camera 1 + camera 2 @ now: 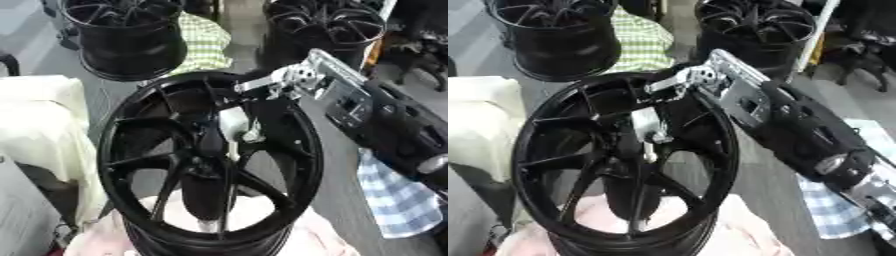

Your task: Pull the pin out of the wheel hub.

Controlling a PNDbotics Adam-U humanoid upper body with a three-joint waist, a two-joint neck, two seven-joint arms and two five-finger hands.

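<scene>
A black spoked wheel hub (131, 150) stands tilted in the middle of both views, resting on a pinkish cloth (745, 230). My right arm (807, 130) comes in from the right over the rim, its silver wrist (302, 82) at the wheel's top edge. My right hand (646, 125) reaches down to the centre of the spokes; its pale back shows, the rest merges with the black wheel. A small silvery piece (650, 151) shows just under the hand at the hub centre; I cannot make out whether it is the pin. My left hand is nowhere in either view.
Two more black wheels (122, 35) (328, 27) stand at the back, with a green checked cloth (206, 42) between them. A cream cloth (44, 130) covers something at the left. A blue checked cloth (398, 200) lies on the grey floor at the right.
</scene>
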